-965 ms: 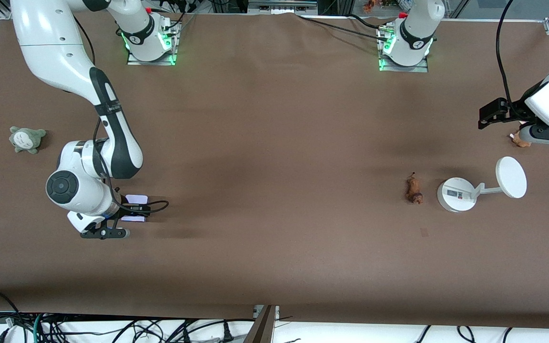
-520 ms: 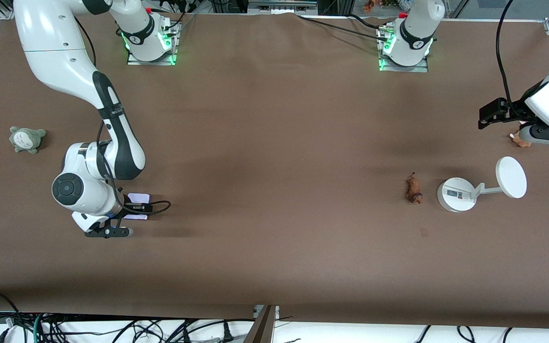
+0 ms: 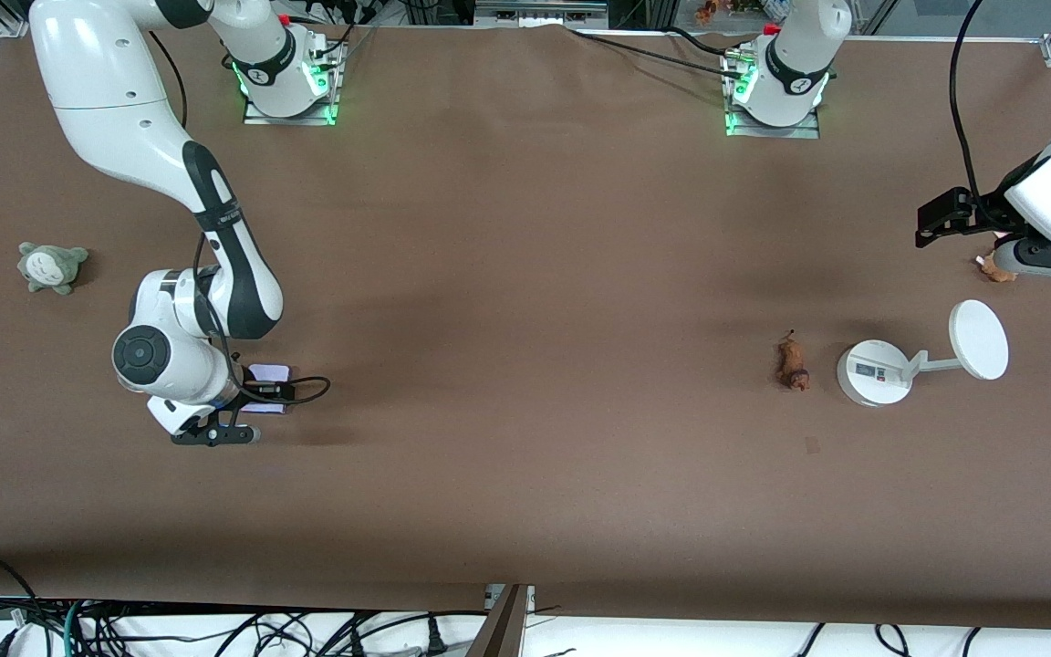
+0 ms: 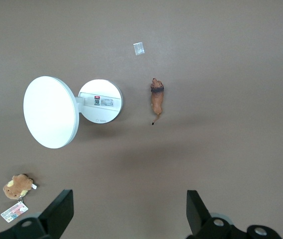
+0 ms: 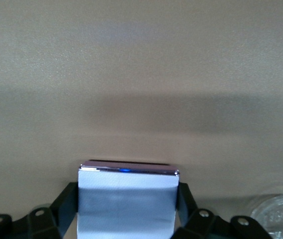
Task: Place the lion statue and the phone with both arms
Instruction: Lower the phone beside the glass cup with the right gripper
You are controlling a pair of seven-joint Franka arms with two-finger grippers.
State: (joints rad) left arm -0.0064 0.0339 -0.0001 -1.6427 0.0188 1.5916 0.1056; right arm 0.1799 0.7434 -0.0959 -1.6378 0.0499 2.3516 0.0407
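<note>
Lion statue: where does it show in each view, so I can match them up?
Front view: lion statue lies on the table beside the white stand.
Left wrist view: lion statue beside the same white stand, the shared landmark.
Right wrist view: not in it.

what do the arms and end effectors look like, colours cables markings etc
Both arms are glossy white with black joint bands. The right arm has a round black cap on its wrist and a black cable looping beside its black end effector. The left end effector has black fingers. Green lights glow at both bases.
</note>
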